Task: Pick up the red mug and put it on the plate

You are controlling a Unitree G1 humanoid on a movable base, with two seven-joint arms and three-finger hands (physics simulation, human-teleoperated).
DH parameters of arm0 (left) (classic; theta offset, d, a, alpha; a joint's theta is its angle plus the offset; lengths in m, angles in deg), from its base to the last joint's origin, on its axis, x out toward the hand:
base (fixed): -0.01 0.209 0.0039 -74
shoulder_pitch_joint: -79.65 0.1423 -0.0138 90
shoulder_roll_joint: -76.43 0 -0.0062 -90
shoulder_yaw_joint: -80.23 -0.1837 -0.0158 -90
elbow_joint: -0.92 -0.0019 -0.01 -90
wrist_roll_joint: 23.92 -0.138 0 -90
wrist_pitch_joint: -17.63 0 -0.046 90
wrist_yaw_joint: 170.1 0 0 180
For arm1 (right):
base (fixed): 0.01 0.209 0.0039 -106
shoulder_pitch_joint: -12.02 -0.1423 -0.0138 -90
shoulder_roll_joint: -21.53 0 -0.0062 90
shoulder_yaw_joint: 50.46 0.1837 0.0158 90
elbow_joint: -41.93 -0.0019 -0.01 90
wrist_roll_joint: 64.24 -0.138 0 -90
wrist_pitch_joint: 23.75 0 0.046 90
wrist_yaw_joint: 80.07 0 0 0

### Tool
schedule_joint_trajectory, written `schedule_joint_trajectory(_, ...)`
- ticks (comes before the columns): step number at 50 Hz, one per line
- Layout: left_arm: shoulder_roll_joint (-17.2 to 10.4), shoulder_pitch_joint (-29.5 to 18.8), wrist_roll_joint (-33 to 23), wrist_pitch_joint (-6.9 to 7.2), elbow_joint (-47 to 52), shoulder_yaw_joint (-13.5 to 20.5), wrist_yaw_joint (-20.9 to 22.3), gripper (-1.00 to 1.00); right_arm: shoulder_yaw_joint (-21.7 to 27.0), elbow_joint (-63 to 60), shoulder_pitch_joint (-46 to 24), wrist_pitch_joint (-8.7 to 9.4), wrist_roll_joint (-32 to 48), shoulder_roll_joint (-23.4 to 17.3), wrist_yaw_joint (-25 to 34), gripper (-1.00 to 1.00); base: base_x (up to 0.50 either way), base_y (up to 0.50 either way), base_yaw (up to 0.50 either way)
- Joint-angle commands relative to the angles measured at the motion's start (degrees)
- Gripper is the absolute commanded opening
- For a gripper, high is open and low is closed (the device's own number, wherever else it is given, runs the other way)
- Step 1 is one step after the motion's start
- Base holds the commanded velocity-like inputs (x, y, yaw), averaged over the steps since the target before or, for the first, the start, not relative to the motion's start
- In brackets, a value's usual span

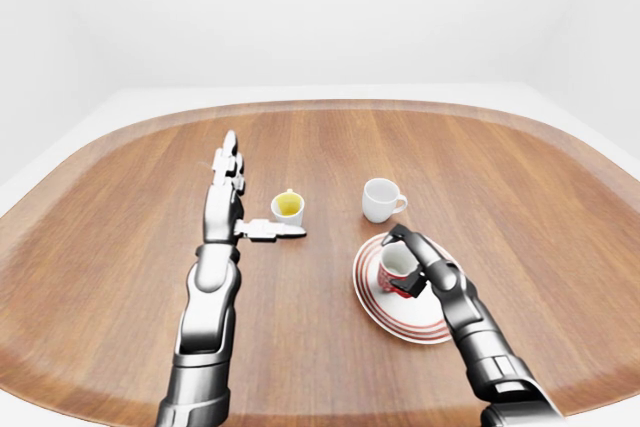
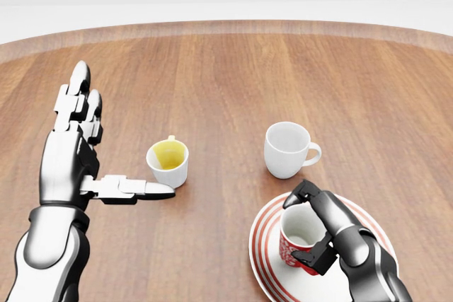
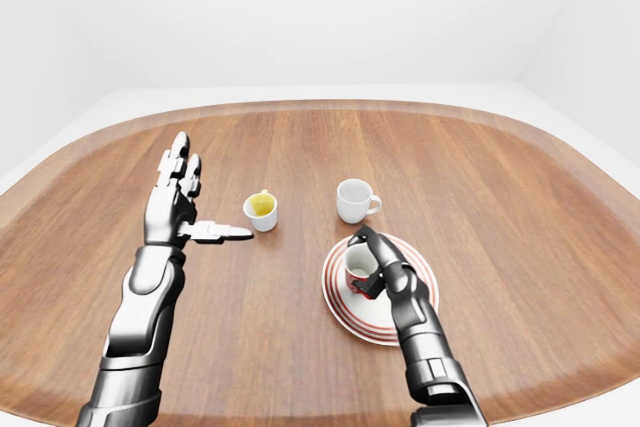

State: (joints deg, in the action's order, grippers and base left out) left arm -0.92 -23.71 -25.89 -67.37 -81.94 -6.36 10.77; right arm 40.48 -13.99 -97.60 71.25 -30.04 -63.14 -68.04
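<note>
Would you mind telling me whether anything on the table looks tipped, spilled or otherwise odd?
Nothing stands out. The red mug sits upright over the striped plate, gripped by the right hand. The white mug and yellow-lined cup stand upright; no spills show. The left hand is open.

Wooden table [image 2: 233, 76] with rounded corners and a raised rim; resting on it, a white cup with yellow interior [image 2: 168, 163], a white mug [image 2: 289, 149], and a red-striped plate [image 2: 265, 231] at lower right.
</note>
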Motion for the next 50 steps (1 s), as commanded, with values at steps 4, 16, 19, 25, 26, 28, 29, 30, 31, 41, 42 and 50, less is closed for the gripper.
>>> schedule_joint_trajectory(4, 0.23, 0.08, -0.23, 0.0, -0.39, -0.31, -0.12, 1.0, 1.32, -3.86, 1.86, 0.0, 3.36, -0.91, 1.46, -1.0, 0.0, 0.0, 0.0)
schedule_joint_trajectory(16, 0.53, 0.03, -0.62, 0.0, -0.27, -0.76, -0.22, 1.0, 1.92, -5.23, 2.75, 0.0, 3.36, -1.45, 2.11, -1.0, 0.0, 0.0, 0.0)
schedule_joint_trajectory(19, 0.59, -0.01, -0.71, 0.0, -0.58, -0.83, -0.29, 1.0, 2.06, -4.88, 2.97, 0.0, 3.37, -1.62, 1.96, -1.0, 0.0, 0.0, 0.0)
schedule_joint_trajectory(25, 0.67, 0.05, -0.76, 0.0, -0.78, -0.9, -0.29, 1.0, 2.38, -4.48, 3.46, 0.0, 3.31, -1.97, 1.75, -1.0, 0.0, 0.0, 0.0)
schedule_joint_trajectory(26, 0.67, 0.03, -0.76, 0.0, -0.85, -0.89, -0.31, 1.0, 2.42, -4.4, 3.52, 0.0, 3.29, -2.03, 1.71, -1.0, 0.0, 0.0, 0.0)
schedule_joint_trajectory(28, 0.65, -0.04, -0.75, 0.0, -0.98, -0.86, -0.3, 1.0, 2.53, -4.09, 3.61, 0.0, 3.27, -2.18, 1.58, -1.0, 0.0, 0.0, 0.0)
schedule_joint_trajectory(29, 0.65, -0.06, -0.73, 0.0, -1.03, -0.85, -0.3, 1.0, 2.57, -4.02, 3.66, 0.0, 3.24, -2.22, 1.57, -1.0, 0.0, 0.0, 0.0)
schedule_joint_trajectory(30, 0.65, -0.07, -0.72, 0.0, -1.04, -0.85, -0.29, 1.0, 2.63, -3.99, 3.75, 0.0, 3.22, -2.29, 1.53, -1.0, 0.0, 0.0, 0.0)
schedule_joint_trajectory(31, 0.64, -0.07, -0.73, 0.0, -1.06, -0.86, -0.29, 1.0, 2.67, -3.97, 3.8, 0.0, 3.2, -2.32, 1.51, -1.0, 0.0, 0.0, 0.0)
schedule_joint_trajectory(41, 0.67, -0.03, -0.76, 0.0, -1.37, -0.91, -0.26, 1.0, 2.99, -4.54, 4.63, 0.0, 3.3, -2.66, 1.64, -1.0, 0.0, 0.0, 0.0)
schedule_joint_trajectory(42, 0.67, -0.05, -0.75, 0.0, -1.41, -0.9, -0.26, 1.0, 3.03, -4.72, 4.71, 0.0, 3.3, -2.69, 1.71, -1.0, 0.0, 0.0, 0.0)
schedule_joint_trajectory(50, 0.67, -0.04, -0.78, 0.0, -1.57, -0.94, -0.22, 1.0, 3.34, -6.56, 5.25, 0.0, 3.46, -2.8, 2.38, -1.0, 0.0, 0.0, 0.0)
